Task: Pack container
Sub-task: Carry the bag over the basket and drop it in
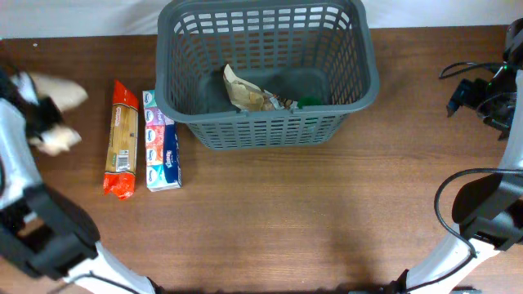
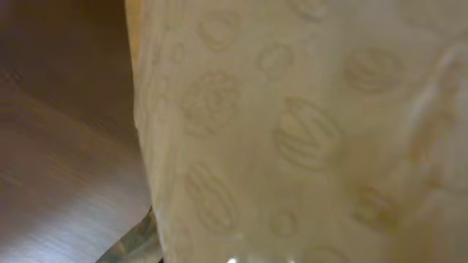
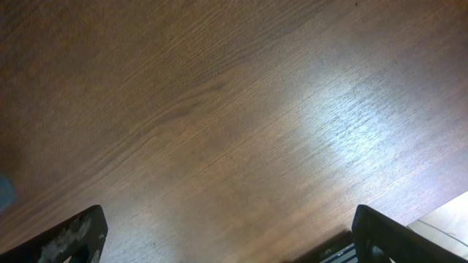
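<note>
The dark grey slotted basket (image 1: 261,131) stands at the back middle of the table. Inside it lie a crumpled tan packet (image 1: 245,91) and something small and green (image 1: 309,101). My left gripper (image 1: 45,118) is at the far left, well left of the basket, shut on a cream paper bag (image 1: 59,91) held above the table. That bag, printed with faint nut outlines, fills the left wrist view (image 2: 307,131) and hides the fingers. My right gripper (image 1: 470,94) is at the far right; its fingers (image 3: 230,234) are wide apart and empty over bare wood.
A long spaghetti packet with red ends (image 1: 122,139) and a pack of tissues (image 1: 161,140) lie side by side on the table just left of the basket. Cables hang by the right arm (image 1: 458,192).
</note>
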Motion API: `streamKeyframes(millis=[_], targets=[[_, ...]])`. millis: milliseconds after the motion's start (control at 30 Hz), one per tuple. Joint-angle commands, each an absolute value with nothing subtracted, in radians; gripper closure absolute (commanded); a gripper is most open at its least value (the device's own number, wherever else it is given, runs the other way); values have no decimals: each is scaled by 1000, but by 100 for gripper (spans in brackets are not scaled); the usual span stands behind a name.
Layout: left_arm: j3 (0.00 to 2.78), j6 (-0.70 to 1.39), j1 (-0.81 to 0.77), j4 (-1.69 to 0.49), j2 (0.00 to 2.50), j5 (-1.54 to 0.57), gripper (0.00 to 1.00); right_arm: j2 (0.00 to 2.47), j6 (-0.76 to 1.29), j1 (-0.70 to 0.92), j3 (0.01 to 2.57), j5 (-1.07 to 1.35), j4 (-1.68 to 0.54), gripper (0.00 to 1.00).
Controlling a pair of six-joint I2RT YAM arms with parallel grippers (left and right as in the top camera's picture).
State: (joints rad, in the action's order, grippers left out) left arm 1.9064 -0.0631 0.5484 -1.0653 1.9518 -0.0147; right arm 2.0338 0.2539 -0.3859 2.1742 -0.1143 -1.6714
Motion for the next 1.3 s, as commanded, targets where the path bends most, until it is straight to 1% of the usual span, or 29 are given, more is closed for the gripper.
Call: streamKeyframes(millis=[0, 133, 300, 367, 467, 600, 733, 867, 1267], targets=[[2066, -42, 488, -1048, 1702, -158, 98, 2035, 250, -394, 2169, -113, -1668, 1], [2129, -35, 364, -1010, 1566, -184, 98, 2035, 251, -394, 2169, -113, -1668, 1], [2133, 4, 173, -969, 1477, -188, 98, 2035, 251, -394, 2169, -113, -1668, 1], [2132, 40, 81, -952, 1477, -188, 98, 2035, 251, -394, 2169, -113, -1668, 1], [2131, 42, -86, -913, 1527, -169, 98, 2035, 250, -394, 2169, -113, -1668, 1], [2131, 42, -199, -876, 1613, -127, 98, 2035, 251, -394, 2169, -113, -1668, 1], [2131, 42, -258, -820, 1723, -115, 98, 2035, 250, -394, 2169, -113, -1668, 1], [2131, 42, -286, -814, 1829, -101, 98, 2035, 251, -394, 2169, -113, -1668, 1], [2131, 41, -329, -966, 2028, -101, 98, 2035, 250, -394, 2169, -113, -1668, 1]])
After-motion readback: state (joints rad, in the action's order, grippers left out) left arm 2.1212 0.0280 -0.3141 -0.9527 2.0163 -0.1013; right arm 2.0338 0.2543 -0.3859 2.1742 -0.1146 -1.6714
